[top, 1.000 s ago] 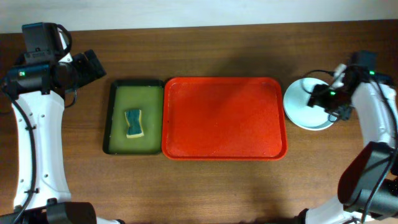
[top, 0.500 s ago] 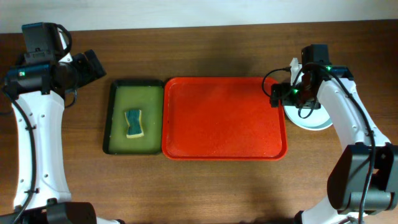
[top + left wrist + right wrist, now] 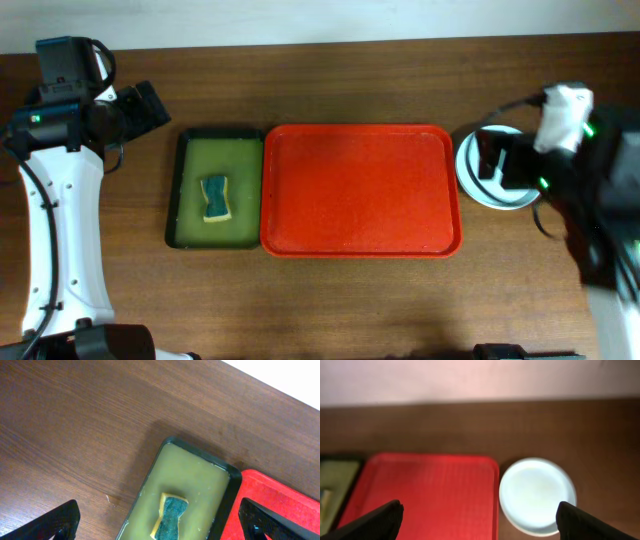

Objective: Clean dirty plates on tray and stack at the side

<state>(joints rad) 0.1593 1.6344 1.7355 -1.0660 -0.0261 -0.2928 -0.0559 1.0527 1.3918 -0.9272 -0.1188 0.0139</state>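
Note:
The red tray [image 3: 360, 190] lies bare in the middle of the table, with no plate on it. It shows again as tray [image 3: 425, 495] in the right wrist view and as a tray corner [image 3: 280, 495] in the left wrist view. Pale plates [image 3: 472, 172] sit stacked on the wood just right of it. The top plate [image 3: 537, 492] looks clean, and how many lie under it I cannot tell. My right gripper [image 3: 497, 158] is blurred and hangs open high above the plates. In its own view the gripper [image 3: 479, 510] holds nothing. My left gripper [image 3: 150, 108] is open and empty at the far left, as the gripper [image 3: 160, 510] shows in the left wrist view.
A dark-rimmed green tray [image 3: 190, 190] stands against the red tray's left side. A green-and-yellow sponge [image 3: 216, 198] lies in it, seen too as sponge [image 3: 170, 517]. Bare wood surrounds both trays.
The right arm swung left to the tray's right edge, then drew back right and rose above the plates, blurred with motion. The left arm has not moved.

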